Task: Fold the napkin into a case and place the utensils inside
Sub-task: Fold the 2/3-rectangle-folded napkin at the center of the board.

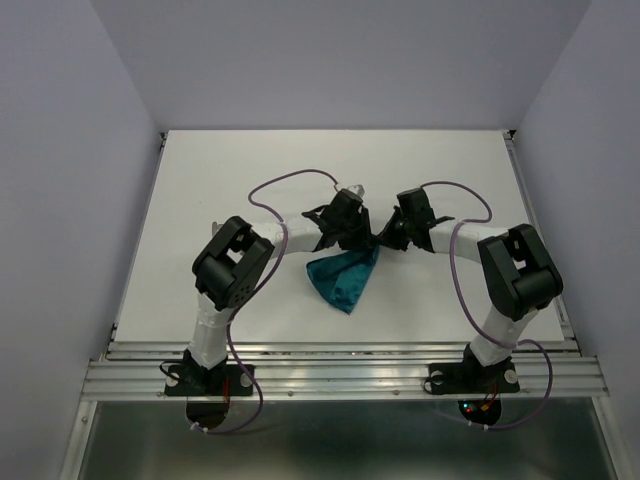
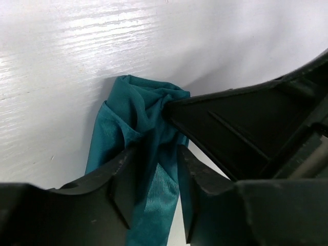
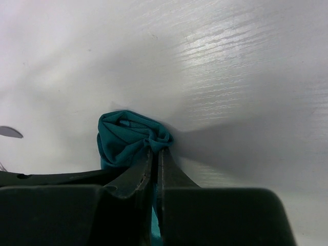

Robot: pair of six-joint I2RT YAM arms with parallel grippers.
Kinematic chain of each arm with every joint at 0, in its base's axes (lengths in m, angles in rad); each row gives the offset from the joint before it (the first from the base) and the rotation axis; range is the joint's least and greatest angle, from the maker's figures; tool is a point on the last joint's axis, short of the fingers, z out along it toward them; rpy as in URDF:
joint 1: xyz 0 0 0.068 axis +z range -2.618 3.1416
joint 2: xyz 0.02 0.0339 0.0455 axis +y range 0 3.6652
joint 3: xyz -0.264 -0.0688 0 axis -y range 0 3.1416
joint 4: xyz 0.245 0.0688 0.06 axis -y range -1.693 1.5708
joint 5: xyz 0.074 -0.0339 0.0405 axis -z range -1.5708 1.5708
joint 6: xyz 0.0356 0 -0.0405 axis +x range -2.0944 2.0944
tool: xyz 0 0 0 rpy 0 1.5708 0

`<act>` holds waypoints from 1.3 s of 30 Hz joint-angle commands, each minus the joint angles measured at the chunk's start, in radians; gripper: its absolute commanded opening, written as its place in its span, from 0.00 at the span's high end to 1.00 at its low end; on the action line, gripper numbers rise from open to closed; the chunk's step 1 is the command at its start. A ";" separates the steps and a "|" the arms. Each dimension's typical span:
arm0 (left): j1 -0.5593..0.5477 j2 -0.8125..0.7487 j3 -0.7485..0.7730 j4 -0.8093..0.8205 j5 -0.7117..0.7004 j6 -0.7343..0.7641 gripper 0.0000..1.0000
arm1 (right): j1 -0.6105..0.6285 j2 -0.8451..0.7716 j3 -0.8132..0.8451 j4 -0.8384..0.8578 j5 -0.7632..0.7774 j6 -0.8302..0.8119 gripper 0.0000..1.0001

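Observation:
The teal napkin (image 1: 343, 279) lies bunched on the table's middle, its upper corner pulled up between both grippers. My right gripper (image 3: 155, 149) is shut on a gathered fold of the napkin (image 3: 125, 134); in the top view the right gripper (image 1: 380, 240) is at the cloth's upper right corner. My left gripper (image 2: 154, 151) stands open, with a strip of napkin (image 2: 154, 189) running loosely between its fingers. The right gripper's black finger (image 2: 215, 115) pinches the cloth just beyond. The utensils are mostly hidden by the left arm. No case shape shows.
The white table (image 1: 220, 180) ends at a metal rail (image 1: 340, 352) near the arm bases. Purple cables (image 1: 290, 180) loop over the table behind both wrists. A thin grey pointed tip (image 3: 10, 132) pokes in at the left edge of the right wrist view; I cannot tell what it is.

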 commanded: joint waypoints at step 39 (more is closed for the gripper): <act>0.055 -0.402 -0.298 -0.217 -0.134 -0.044 1.00 | 0.005 0.031 -0.007 -0.073 0.072 -0.003 0.99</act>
